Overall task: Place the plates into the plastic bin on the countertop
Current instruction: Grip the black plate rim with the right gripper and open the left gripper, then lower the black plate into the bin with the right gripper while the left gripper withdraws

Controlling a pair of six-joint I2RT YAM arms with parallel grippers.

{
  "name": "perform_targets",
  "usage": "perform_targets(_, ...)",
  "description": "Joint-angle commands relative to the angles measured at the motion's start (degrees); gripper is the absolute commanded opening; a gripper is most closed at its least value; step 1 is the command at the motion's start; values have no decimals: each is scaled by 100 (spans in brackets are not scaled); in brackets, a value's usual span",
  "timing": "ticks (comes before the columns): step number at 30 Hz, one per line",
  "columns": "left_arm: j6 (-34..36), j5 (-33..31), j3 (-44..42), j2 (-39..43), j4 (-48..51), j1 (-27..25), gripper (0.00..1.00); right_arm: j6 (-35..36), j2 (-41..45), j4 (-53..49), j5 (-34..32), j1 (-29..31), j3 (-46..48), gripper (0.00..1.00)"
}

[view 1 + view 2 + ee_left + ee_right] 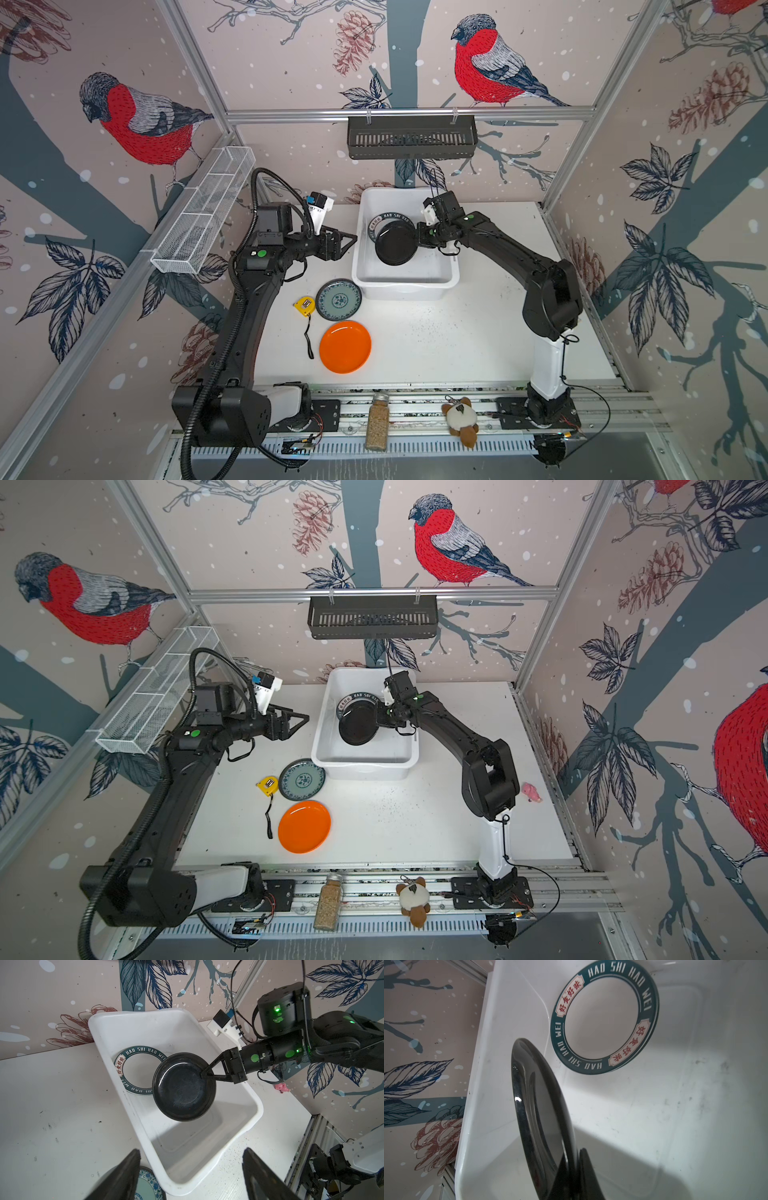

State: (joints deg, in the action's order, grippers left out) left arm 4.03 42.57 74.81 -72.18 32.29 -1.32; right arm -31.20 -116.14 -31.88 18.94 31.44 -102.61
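Setting black plate [395,245] down in plastic bin [405,289].
Best lowered flat toward the bare floor before release, clear of the lettered plate [604,1016] at the far left. Held tilted above the bin floor, right rim pinched by the closed right gripper [204,1074]; left gripper [347,247] wide, empty, left of the bin.

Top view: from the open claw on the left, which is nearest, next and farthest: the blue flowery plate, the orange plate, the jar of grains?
From the left gripper, in a top view:
1. teal floral plate, on the countertop just in front of it.
2. orange plate, farther toward the front.
3. jar of grains, on the front rail.
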Motion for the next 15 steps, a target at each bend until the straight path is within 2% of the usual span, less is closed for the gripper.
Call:
perform_targets(1, 158, 156, -5, 24, 58, 3, 77, 124, -249, -433, 210, 70, -258, 2)
perform_targets(15, 124, 331, -10, -33, 31, 8, 78, 176, -1061, -1004, 503, 147, -830, 3)
